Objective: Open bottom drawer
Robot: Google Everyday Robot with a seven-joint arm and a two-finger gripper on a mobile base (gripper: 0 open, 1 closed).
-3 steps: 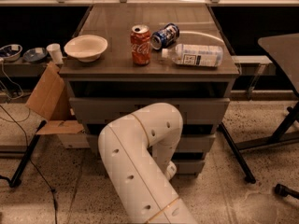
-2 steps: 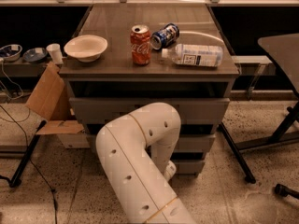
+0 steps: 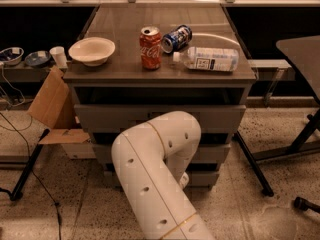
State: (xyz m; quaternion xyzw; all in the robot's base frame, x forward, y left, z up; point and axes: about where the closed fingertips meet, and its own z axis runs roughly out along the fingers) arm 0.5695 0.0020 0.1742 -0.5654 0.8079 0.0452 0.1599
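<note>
Looking from the left, we see two small bowls (image 3: 11, 55) and a white cup (image 3: 58, 57) on a low dark shelf, and below them an open cardboard box (image 3: 52, 107) leaning against the left side of a grey cabinet (image 3: 125, 70). A thin cable (image 3: 35, 184) trails over the speckled floor near the box. On the cabinet top a pale bowl (image 3: 91, 50) sits at the near left corner. To its right a red can (image 3: 150, 48) stands upright. Just beyond it a blue can (image 3: 176, 38) lies on its side, and a clear bottle (image 3: 210, 59) lies flat near the right edge, its cap pointing towards the red can. Below the top are three grey drawer fronts. The bottom drawer (image 3: 209, 178) is the lowest, just above the floor, and its middle is hidden. The white arm (image 3: 152, 174) rises from the near edge, bends at an elbow in front of the middle drawer and turns back down. The gripper (image 3: 184, 180) shows only as a pale piece beside the arm, at the bottom drawer's front. Whether it is open or closed we cannot tell. At the far right a dark table (image 3: 302, 51) stands apart from the cabinet.
</note>
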